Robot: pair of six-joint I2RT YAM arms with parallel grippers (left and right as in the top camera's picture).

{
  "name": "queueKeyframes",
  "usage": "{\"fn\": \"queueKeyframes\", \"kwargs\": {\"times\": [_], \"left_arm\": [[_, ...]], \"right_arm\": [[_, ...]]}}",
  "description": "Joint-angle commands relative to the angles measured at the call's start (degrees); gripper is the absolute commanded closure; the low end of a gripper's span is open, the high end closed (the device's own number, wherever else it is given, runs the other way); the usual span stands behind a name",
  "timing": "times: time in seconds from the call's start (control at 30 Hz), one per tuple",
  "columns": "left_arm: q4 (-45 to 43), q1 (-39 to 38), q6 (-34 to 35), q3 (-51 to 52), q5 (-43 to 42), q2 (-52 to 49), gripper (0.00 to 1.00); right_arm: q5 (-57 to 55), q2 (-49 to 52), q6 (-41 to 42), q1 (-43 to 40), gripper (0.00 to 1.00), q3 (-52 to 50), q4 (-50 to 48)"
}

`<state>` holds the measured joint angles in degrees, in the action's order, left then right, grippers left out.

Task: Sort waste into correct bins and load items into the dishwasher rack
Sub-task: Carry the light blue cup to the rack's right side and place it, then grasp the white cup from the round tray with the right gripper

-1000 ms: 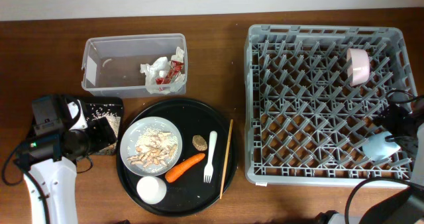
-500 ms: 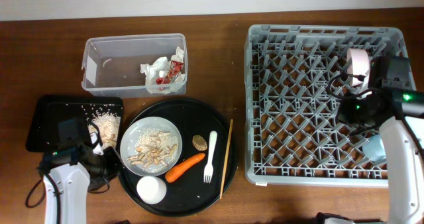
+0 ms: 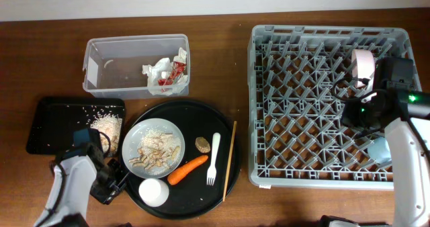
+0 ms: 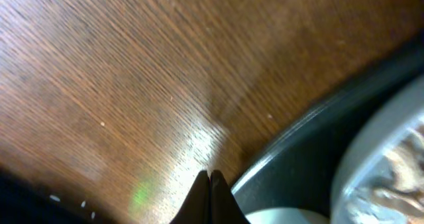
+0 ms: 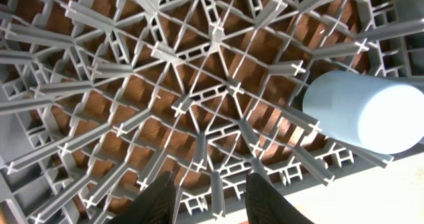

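My left gripper (image 3: 118, 182) (image 4: 210, 184) is shut and holds nothing, hovering low over the wood just left of the round black tray (image 3: 225, 187) (image 4: 298, 151). On that tray sit a white plate of food scraps (image 3: 153, 148), a carrot (image 3: 187, 170), a white fork (image 3: 213, 158), a chopstick (image 3: 230, 160) and a white cup (image 3: 154, 192). My right gripper (image 3: 349, 111) (image 5: 213, 197) is open over the grey dishwasher rack (image 3: 322, 35) (image 5: 165, 71), nothing between its fingers. A pink cup (image 3: 363, 66) and a light blue cup (image 3: 381, 148) (image 5: 364, 111) lie in the rack.
A clear plastic bin (image 3: 121, 56) holding crumpled wrappers stands at the back left. A black rectangular tray (image 3: 57, 123) with food crumbs lies left of the round tray. A small brown food piece (image 3: 201, 144) rests beside the fork.
My left arm has left the black rectangular tray, come forward to the round tray's left edge, and shut. My right arm moved up from the light blue cup to the rack's right middle, jaws narrower.
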<state>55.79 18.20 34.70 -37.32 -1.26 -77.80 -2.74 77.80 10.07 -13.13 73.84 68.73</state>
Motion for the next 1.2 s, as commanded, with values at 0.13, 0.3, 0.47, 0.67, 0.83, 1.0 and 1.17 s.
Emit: {"fn": "queueKeyframes", "kwargs": {"times": [0.13,0.3,0.47,0.67,0.83,1.0,1.17], "left_arm": [[-6.9,0.2,-5.0,0.5,-8.2,-3.8,0.99],[-10.5,0.2,-6.1,-0.4,-14.0,-3.8,0.99],[-11.3,-1.6,-7.4,-4.1,-14.0,-3.8,0.99],[-2.9,-1.6,-14.0,-16.9,-8.1,-3.7,0.99],[5.7,-1.5,-21.3,-23.6,0.9,-3.1,0.51],[9.5,-1.5,-15.6,-23.6,9.7,-3.1,0.21],[9.6,2.3,-14.6,-23.6,9.7,-3.1,0.14]], "right_arm": [[-0.7,-0.2,-0.3,0.3,0.61,0.6,0.1],[-0.7,-0.2,-0.3,0.3,0.61,0.6,0.0],[-0.7,-0.2,-0.3,0.4,0.61,0.6,0.1],[0.2,-1.6,-0.4,0.4,0.39,4.0,2.6],[25.7,-1.7,-20.5,6.6,0.29,9.1,8.2],[22.0,1.1,-21.5,41.7,0.19,9.1,3.5],[15.5,16.3,-12.9,65.2,0.18,9.1,-13.0]]}}
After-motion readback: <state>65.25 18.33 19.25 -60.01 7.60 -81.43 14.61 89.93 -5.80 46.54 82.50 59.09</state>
